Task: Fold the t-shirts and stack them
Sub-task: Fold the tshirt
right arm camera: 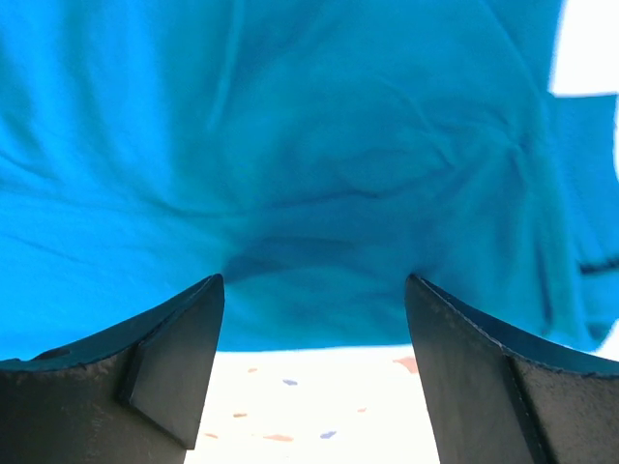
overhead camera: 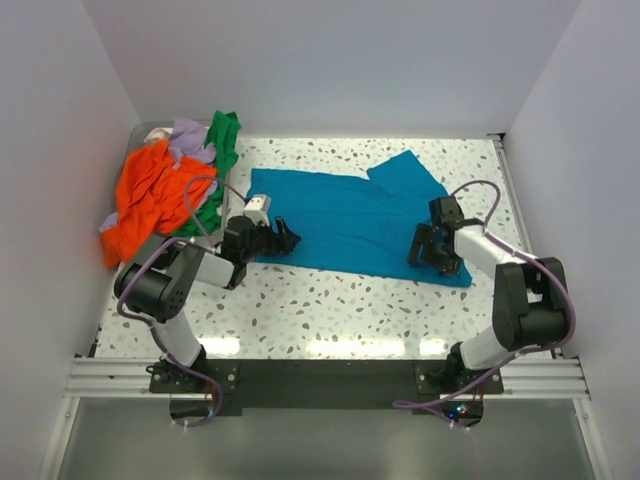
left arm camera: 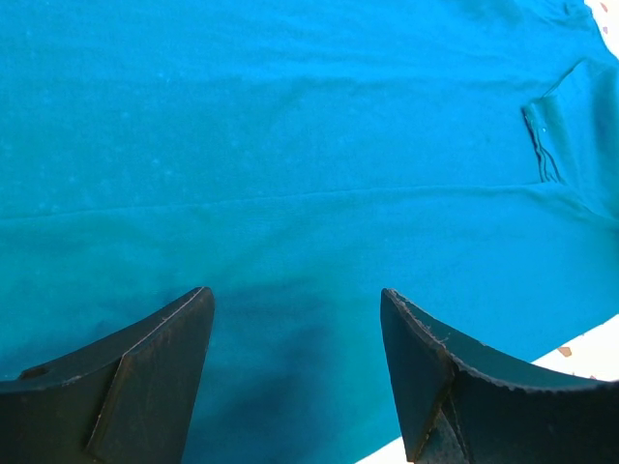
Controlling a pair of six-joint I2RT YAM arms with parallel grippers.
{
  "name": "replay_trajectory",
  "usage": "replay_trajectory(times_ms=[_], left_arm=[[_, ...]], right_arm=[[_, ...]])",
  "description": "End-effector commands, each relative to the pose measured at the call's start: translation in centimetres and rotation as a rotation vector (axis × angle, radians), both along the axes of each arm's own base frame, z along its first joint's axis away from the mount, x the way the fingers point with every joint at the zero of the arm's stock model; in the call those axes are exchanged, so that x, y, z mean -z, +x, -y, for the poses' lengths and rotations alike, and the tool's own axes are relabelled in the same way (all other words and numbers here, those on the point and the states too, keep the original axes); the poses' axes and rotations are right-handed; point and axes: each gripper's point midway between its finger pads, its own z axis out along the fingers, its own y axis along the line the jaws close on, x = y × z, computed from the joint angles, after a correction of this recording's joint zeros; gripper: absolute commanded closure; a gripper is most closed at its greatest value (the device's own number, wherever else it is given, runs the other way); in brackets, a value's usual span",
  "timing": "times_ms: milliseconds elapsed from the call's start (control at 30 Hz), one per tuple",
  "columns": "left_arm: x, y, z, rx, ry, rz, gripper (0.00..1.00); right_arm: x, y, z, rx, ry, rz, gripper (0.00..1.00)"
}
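The large teal t-shirt lies spread flat across the middle of the table. My left gripper is open at its left end, jaws wide over the cloth, holding nothing. My right gripper is open at the shirt's right near edge, fingertips pressing on the wrinkled cloth with the hem between them. The orange t-shirt, green t-shirt and lavender t-shirt lie crumpled in a heap at the back left.
The speckled white table shows in front of the shirt and in the right wrist view. White walls close in the left, back and right sides. The arm bases sit on a black rail at the near edge.
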Motion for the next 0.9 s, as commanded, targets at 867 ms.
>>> replay_trajectory(times_ms=[867], left_arm=[[3.9, -1.3, 1.1, -0.001, -0.007, -0.124, 0.25]], right_arm=[[0.6, 3.4, -2.1, -0.078, 0.056, 0.022, 0.24]])
